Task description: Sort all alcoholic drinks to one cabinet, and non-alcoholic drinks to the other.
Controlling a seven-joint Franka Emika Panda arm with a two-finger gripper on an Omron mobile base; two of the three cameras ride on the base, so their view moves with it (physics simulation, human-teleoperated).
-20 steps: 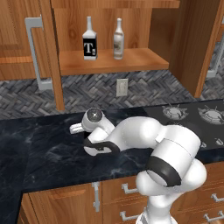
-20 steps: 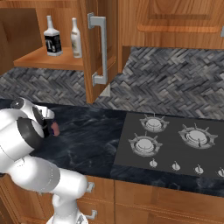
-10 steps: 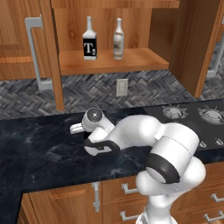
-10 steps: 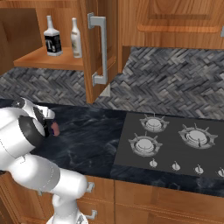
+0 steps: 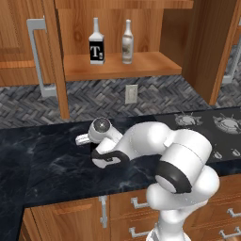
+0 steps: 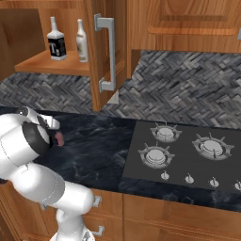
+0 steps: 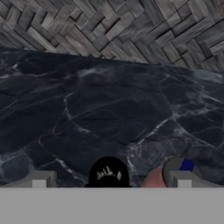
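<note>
Standing open in the upper cabinet (image 5: 122, 70), the shelf carries both alcoholic drinks: the square clear bottle (image 5: 96, 44) with white cap and black "T" label on the left, the slim cream-white bottle (image 5: 127, 43) just beside it on the right, both upright and apart from each other. From the right base view the same pair, square clear bottle (image 6: 56, 41) and slim cream-white bottle (image 6: 82, 42), sits behind the open cabinet door (image 6: 101, 52) with its grey handle.

The arm is folded low over the black marble counter (image 5: 52, 164), the hand close above the surface, left of the stove top (image 6: 183, 155).

Hand view: gripper (image 7: 111, 180) spread wide, nothing gripped. Between the tips sits the round black cap of the black cola-style bottle (image 7: 108, 173), seen from above. Just right of it, partly behind the right finger, is the pink-purple bottle (image 7: 155, 179) with its dark cap. Whether either touches a finger cannot be told. In the right base view a pink patch of the pink-purple bottle (image 6: 59, 139) shows at the edge of the arm, on the counter.

Herringbone grey tile backsplash (image 7: 109, 30) beyond the counter; wall outlet (image 5: 131, 93) under the cabinet.
</note>
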